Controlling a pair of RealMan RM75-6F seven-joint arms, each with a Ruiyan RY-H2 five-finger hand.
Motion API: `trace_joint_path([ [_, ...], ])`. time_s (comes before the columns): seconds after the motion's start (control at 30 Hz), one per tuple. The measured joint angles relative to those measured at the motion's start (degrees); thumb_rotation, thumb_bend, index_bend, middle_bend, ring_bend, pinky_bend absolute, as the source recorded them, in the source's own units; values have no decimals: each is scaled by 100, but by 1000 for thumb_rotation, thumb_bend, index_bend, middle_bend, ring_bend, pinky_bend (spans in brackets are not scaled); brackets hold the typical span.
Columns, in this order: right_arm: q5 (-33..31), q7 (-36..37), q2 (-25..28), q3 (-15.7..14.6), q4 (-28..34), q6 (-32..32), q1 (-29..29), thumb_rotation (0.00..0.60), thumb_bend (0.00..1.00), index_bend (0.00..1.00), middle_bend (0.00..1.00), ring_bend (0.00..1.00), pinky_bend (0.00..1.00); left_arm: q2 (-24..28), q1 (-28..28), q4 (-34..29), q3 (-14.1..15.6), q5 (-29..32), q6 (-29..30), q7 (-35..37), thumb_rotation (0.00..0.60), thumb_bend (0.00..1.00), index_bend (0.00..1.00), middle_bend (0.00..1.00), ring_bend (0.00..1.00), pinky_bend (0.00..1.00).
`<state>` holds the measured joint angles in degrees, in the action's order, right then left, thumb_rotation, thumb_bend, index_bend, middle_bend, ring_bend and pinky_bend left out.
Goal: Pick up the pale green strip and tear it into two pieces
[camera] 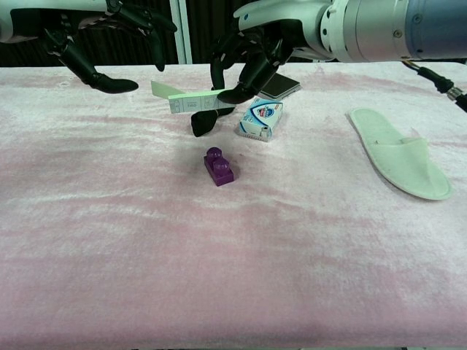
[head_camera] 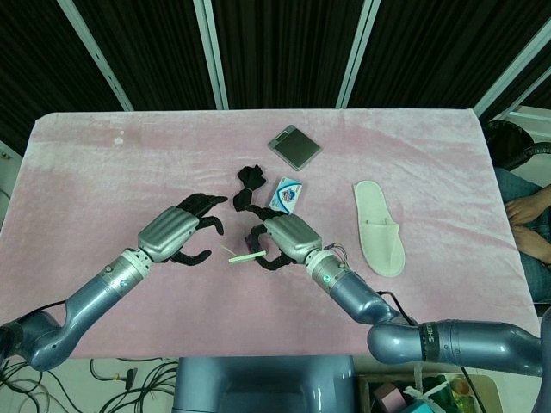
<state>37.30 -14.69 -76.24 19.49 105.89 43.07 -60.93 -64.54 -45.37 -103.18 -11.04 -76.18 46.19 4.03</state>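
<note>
**Strip held at one end only**

The right hand (camera: 244, 62) pinches the strip (camera: 191, 101) by its near end, above the table (camera: 219, 255). The left hand (camera: 109, 44) hangs just beside the free end, fingers apart, holding nothing. A shallow left-hand grasp risks slipping off, or the flimsy strip bending away instead of tearing.

Around the purple brick (camera: 219, 165), the cloth lies bare toward the near edge and left. Just behind it crowd a black wad (camera: 204, 119) and a blue-white packet (camera: 262, 119); a slipper (camera: 398, 152) lies well to its right.
</note>
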Motion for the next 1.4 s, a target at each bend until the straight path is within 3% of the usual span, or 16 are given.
trace_joint_path([
  [0.5,141,219,51,-148,92,133,-86,600,509,721,25,75,148,-240,-144,85,60,164,-29,-213,600,404,476,41,0,0],
  [1.1,211,413,62,-314,89,184,-160,600,511,723,25,75,148,-471,-200,203,102,361,116,-491,600,424,533,60,0,0],
  [1.4,285,507,86,-364,105,180,-161,600,515,724,24,74,148,-566,-235,229,106,327,139,-460,600,494,584,98,0,0],
])
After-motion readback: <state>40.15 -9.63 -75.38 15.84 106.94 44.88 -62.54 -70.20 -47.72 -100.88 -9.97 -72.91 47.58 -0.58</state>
